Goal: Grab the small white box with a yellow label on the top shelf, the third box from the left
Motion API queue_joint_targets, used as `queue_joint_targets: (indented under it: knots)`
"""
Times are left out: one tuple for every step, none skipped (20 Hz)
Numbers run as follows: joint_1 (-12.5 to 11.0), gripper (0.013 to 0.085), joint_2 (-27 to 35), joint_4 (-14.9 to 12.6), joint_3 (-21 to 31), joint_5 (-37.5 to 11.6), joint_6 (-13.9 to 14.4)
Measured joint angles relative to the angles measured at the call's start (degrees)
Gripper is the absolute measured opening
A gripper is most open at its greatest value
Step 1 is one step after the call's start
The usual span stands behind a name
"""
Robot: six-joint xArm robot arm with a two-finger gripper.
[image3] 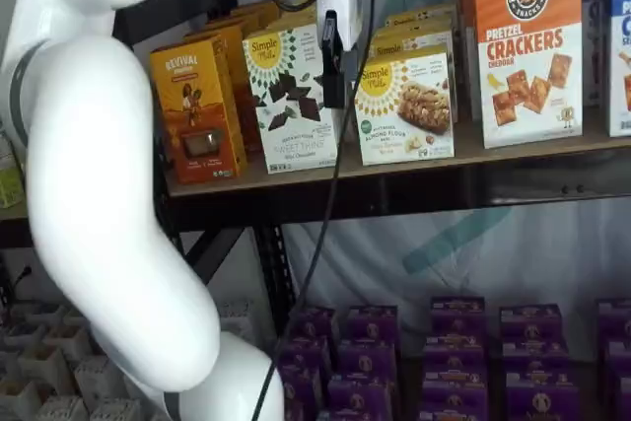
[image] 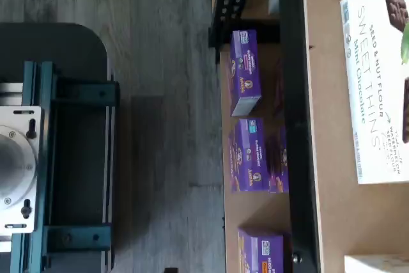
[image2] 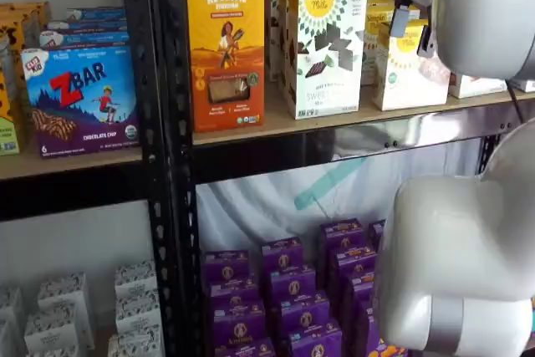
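The small white box with the round yellow Simple Mills logo stands on the top shelf, just right of the taller white Sweet Thins box. It also shows in a shelf view, partly behind the white arm. My gripper hangs in front of the shelf, its black fingers in front of the gap between the two white boxes, at the small box's left edge. The fingers show side-on with no visible gap and hold nothing. The wrist view shows the Sweet Thins box from above.
An orange Revival box stands left of the white boxes, a pretzel crackers box to the right. Purple boxes fill the lower shelf. A blue ZBar box sits on the neighbouring rack beyond the black upright. My white arm fills the foreground.
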Motion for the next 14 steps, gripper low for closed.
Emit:
queue_joint_targets:
  knots:
    - [0.5,0.085,0.4,-0.89,-0.57,1.01,0.26]
    - [1.44,0.085,0.85,-2.28,-1.26,2.61,0.8]
    - [2.06,0.085,0.8,-3.0,-1.25,3.39,1.23]
    - [2.27,0.085,0.51,-3.11,-1.0,3.52,1.45]
    - [2.41,0.085,0.2,-2.99,-0.65,3.55,1.65]
    - [2.41,0.085,-0.03,-2.69,-0.41,3.47,1.72]
    - [2.16,0.085,-0.38,-1.95,-0.03,3.14,1.7]
    - [1.77,0.085,-0.62,-1.04,0.24,2.82,1.6]
    - [1.16,0.085,-0.97,0.24,0.63,2.18,1.39]
    - [0.43,0.085,-1.37,1.72,1.09,1.29,1.1]
    - [-0.15,0.085,-1.49,2.8,1.24,0.71,0.84]
    - [-1.01,0.085,-1.53,4.23,1.3,-0.05,0.42]
    - [-1.86,0.085,-1.6,5.7,1.45,-0.89,0.01]
    - [-2.63,0.085,-1.62,7.04,1.57,-1.71,-0.36]
